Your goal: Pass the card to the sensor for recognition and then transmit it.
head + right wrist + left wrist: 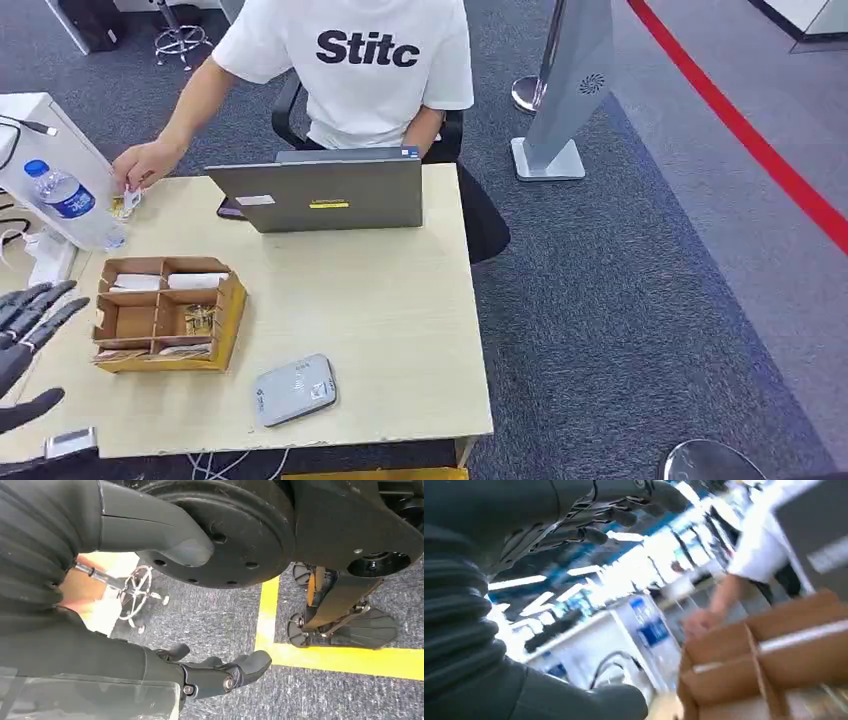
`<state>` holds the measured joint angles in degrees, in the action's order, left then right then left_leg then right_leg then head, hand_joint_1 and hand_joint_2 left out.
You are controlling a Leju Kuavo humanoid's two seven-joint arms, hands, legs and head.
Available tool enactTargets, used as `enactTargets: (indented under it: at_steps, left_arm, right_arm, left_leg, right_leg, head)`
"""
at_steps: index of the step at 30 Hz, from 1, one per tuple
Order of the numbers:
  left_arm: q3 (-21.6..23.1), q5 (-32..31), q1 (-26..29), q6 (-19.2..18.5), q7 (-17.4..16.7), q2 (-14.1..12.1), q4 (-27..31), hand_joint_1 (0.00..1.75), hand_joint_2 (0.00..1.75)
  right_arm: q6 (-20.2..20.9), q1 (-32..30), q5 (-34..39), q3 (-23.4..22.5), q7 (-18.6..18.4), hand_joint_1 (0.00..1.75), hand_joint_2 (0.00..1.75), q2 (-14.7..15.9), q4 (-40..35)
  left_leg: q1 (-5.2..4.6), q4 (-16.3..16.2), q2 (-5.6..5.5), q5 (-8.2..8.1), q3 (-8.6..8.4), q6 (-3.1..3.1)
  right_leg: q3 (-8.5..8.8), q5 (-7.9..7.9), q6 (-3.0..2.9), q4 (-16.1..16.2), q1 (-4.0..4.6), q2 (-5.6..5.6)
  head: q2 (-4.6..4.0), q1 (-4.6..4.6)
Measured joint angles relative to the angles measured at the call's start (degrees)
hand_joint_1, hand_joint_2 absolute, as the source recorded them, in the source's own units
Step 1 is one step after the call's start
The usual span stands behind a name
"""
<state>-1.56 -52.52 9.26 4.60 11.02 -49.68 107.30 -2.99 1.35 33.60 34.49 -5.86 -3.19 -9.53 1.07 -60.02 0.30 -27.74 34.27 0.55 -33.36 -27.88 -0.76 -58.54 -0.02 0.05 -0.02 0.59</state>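
Head view: 1 sensor (293, 389); 1 divided box (166, 314); left robot hand (25, 318) spread, empty.

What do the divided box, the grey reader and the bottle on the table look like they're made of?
Box: corrugated cardboard, matte brown, going by its raw cut edges and thin dividers.
Reader: likely moulded plastic, smooth light grey with rounded corners.
Bottle: clear, glossy plastic, see-through with a blue cap and label.
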Motion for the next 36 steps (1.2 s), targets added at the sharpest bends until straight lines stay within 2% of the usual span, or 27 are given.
enactTargets:
  at_steps: [2,5,10,13,20,29,36]
  left_arm:
    - [1.38,-3.27,-1.89,5.90,0.07,4.55,-5.03,0.00,1.75]
    - [3.22,-5.95,-4.21,10.31,-0.07,10.39,-11.86,0.00,1.75]
    - [5.52,-7.19,-7.45,12.32,-0.50,16.57,-20.31,0.00,1.75]
    - [6.54,-7.26,-8.77,12.38,-0.50,19.33,-23.57,0.00,1.75]
    - [9.08,-6.12,-11.08,10.26,-0.39,22.80,-28.00,0.00,1.75]
    - [10.15,-5.99,-11.92,10.02,-0.39,24.31,-29.25,0.00,1.75]
    - [10.32,-6.86,-12.84,12.78,-0.59,25.29,-30.19,0.00,1.75]
  right_arm:
    - [0.00,0.07,-0.40,0.20,0.07,0.00,1.75,0.00,0.00]
    - [-0.02,0.21,-0.94,0.59,0.04,0.00,1.75,0.00,0.00]
    - [-0.04,0.30,-0.96,1.14,0.05,0.00,1.75,0.02,0.00]
    - [-0.07,0.33,-1.01,1.38,0.04,0.00,1.75,0.04,0.00]
    - [-0.09,0.36,-1.01,1.46,0.04,0.00,1.75,0.13,0.00]
    - [-0.09,0.36,-1.01,1.51,0.04,0.00,1.75,0.17,0.00]
    - [-0.09,0.37,-0.96,1.55,0.04,0.00,1.75,0.17,0.00]
  left_leg:
    - [0.00,0.00,0.01,0.00,-0.02,0.00]
    - [0.00,-0.01,0.01,0.01,-0.05,-0.01]
    - [0.00,-0.03,0.02,0.01,-0.06,-0.01]
    - [0.01,-0.03,0.04,0.00,-0.06,-0.01]
    - [0.02,-0.03,0.05,0.00,-0.05,-0.01]
    - [0.02,-0.03,0.06,0.00,-0.05,0.00]
    - [0.02,-0.03,0.06,0.00,-0.05,0.00]
  right_leg:
    - [0.01,0.01,0.01,0.02,0.00,0.02]
    - [0.02,0.03,0.01,0.05,0.00,0.03]
    - [0.03,0.04,0.01,0.07,0.01,0.04]
    - [0.00,0.04,0.01,0.07,0.01,0.10]
    - [-0.03,0.03,0.00,0.07,0.02,0.11]
    - [-0.03,0.03,0.00,0.07,0.02,0.12]
    - [-0.03,0.03,0.00,0.07,0.02,0.12]
  head:
    - [0.00,0.00]
    - [0.00,-0.04]
    - [0.02,-0.02]
    - [0.00,-0.02]
    - [0.00,-0.02]
    - [0.00,-0.04]
    - [0.00,-0.02]
